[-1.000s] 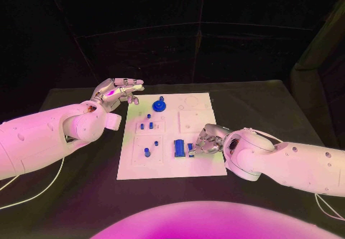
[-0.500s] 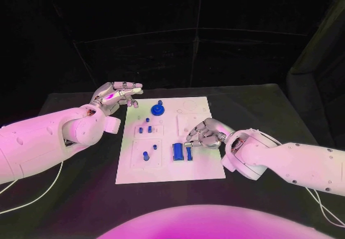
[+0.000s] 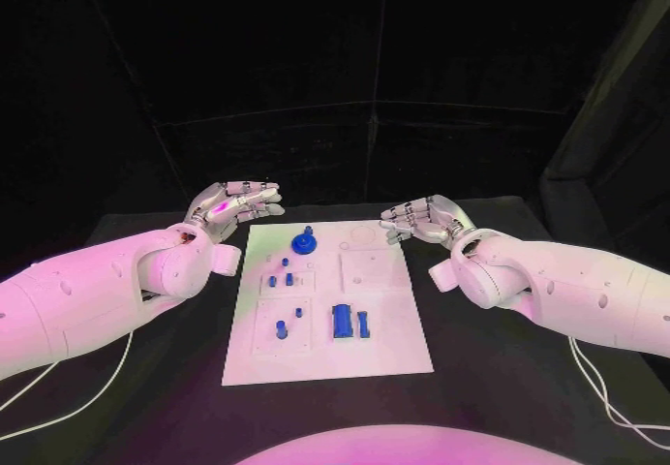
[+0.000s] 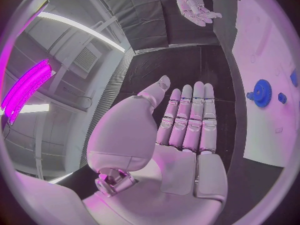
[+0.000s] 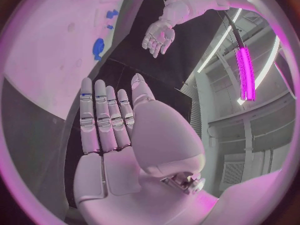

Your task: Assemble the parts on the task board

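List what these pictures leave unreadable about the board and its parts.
- Small blue parts on the task board, head view: too small to tell their shapes, or whether they lie on the board or stand seated in it.
- Blue gear, left wrist view: the board beyond it is cut off by the circle's rim.
- Board's pale recesses, head view: too faint to read outlines.

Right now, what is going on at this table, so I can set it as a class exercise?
Neither hand is handling anything. The left hand and right hand hover open, fingers straight, at the far corners of the task board. On the board, a blue gear sits near the far edge, several small blue pegs stand in the middle, and a blue block lies nearer the robot.
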Action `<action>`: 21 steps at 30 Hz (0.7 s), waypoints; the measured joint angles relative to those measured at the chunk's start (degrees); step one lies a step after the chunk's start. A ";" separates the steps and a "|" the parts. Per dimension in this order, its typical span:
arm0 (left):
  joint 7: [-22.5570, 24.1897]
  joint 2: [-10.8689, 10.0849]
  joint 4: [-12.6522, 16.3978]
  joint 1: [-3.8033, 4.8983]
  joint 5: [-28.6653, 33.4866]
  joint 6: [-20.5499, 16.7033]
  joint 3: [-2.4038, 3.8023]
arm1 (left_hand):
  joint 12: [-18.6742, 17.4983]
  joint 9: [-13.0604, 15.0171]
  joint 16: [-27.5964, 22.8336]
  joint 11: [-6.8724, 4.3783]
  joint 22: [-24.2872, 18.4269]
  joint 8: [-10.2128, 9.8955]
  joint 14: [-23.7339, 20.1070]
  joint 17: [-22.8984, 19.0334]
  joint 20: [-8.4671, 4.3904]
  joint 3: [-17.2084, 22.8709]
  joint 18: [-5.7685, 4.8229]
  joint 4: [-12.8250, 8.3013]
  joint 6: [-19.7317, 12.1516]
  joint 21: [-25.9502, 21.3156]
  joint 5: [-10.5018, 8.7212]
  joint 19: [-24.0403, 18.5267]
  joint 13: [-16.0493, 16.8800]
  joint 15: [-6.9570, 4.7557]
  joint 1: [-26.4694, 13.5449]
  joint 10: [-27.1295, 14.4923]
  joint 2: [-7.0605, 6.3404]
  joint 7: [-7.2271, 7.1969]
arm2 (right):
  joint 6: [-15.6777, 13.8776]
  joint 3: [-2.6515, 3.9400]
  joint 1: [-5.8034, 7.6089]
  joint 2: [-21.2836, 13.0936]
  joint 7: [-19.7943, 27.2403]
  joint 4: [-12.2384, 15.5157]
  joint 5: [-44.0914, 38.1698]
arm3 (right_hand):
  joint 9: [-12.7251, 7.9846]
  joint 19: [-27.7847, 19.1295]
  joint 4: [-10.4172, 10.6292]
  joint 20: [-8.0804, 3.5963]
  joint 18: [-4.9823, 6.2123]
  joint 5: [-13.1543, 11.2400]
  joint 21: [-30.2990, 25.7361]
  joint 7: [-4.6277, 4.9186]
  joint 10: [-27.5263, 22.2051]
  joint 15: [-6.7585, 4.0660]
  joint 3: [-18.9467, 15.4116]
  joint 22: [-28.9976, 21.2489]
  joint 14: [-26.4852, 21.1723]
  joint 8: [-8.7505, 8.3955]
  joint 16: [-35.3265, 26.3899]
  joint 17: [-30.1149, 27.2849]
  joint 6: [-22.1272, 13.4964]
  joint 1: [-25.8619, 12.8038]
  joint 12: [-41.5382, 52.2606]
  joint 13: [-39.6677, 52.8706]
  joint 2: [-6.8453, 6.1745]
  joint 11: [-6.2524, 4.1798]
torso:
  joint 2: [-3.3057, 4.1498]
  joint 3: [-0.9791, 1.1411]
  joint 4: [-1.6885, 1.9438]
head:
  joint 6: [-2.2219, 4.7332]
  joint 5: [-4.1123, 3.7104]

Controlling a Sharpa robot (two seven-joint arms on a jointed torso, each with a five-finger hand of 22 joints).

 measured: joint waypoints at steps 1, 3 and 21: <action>0.10 0.48 -0.71 -0.07 0.22 -0.15 0.00 | -0.61 0.00 -1.26 0.02 -0.78 -0.28 -0.24 -0.65 0.47 -0.27 0.00 0.07 0.00 -0.97 0.00 -0.67 0.00 0.25 0.00 0.03 0.00 0.00 | 0.40 0.18 0.10 0.84 0.90 -1.53 1.36 | -1.05 0.48 -0.80 0.46 -0.01 -0.12 -2.04 0.00 0.19 0.31 -0.11 -1.51 0.31 0.00 -1.99 -2.00 0.00 -0.48 -0.85 -2.48 0.48 0.15 | -0.25 0.04 -0.04 | 0.26 0.00; 0.34 1.50 -2.25 -0.21 0.73 -0.54 0.00 | -1.74 0.00 -3.30 0.56 -1.98 -0.63 -0.78 -1.68 1.44 -0.89 0.00 0.32 -0.30 -2.34 0.00 -1.63 0.00 0.79 0.00 -0.52 0.00 -0.30 | 1.32 0.50 0.37 2.56 2.81 -4.56 4.00 | -1.88 1.10 -1.43 0.58 0.00 -0.12 -3.43 0.04 0.49 0.49 -0.18 -2.56 0.49 0.00 -3.30 -3.45 -0.04 -0.76 -1.26 -4.30 0.76 0.25 | -0.58 0.12 -0.09 | 0.60 0.02; 0.69 1.26 2.78 -2.40 1.01 -6.67 2.04 | -9.01 -3.33 -13.95 -2.99 -12.22 -6.42 -22.38 -8.75 -3.93 -8.21 -3.04 5.60 -24.50 -9.76 -2.23 -20.74 -3.18 -3.23 -31.00 -26.18 2.13 -4.94 | -2.86 1.24 -0.05 2.06 5.82 1.66 9.90 | -7.63 -22.05 -3.72 -4.97 -2.60 -4.40 -10.41 -4.47 -24.25 -4.47 4.08 -9.57 -24.38 -3.21 -10.28 -10.44 -23.71 -36.22 -4.51 -12.53 -2.40 -4.61 | -1.01 0.56 0.36 | 5.52 1.52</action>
